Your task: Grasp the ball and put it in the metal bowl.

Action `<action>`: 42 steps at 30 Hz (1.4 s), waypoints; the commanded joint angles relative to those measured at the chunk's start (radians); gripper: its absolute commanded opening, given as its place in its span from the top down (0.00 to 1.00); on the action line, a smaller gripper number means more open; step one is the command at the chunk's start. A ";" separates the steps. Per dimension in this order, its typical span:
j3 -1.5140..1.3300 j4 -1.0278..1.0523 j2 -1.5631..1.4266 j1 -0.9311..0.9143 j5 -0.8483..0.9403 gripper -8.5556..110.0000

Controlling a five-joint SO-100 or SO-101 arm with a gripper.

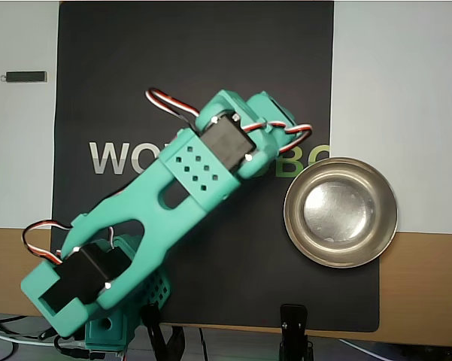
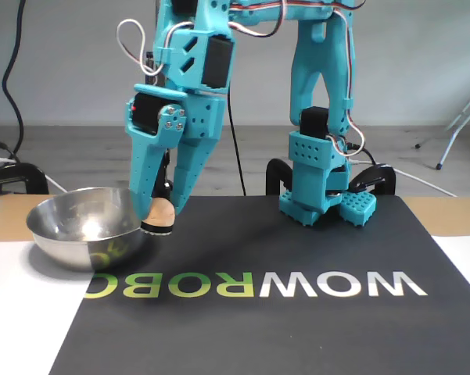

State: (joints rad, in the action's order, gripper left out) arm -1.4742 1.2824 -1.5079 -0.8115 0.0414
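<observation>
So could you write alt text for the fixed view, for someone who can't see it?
A turquoise robot arm's tool pinches a small peach ball just above a black mat, beside a shiny metal bowl on the left.

In the fixed view, the bowl is sitting at the left edge of the mat; the ball is hanging just right of its rim, the arm base standing behind.

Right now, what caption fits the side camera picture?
Teal gripper holds the peach ball just beside the metal bowl on the black mat.
</observation>
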 commanded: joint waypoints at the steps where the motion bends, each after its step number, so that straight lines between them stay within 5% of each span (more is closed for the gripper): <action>1: 0.020 0.002 -0.046 -0.032 0.003 0.91; 42: 0.176 0.003 0.127 -0.311 0.003 0.91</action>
State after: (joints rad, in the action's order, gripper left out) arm -1.3453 1.2824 -1.3775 -1.1106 0.0491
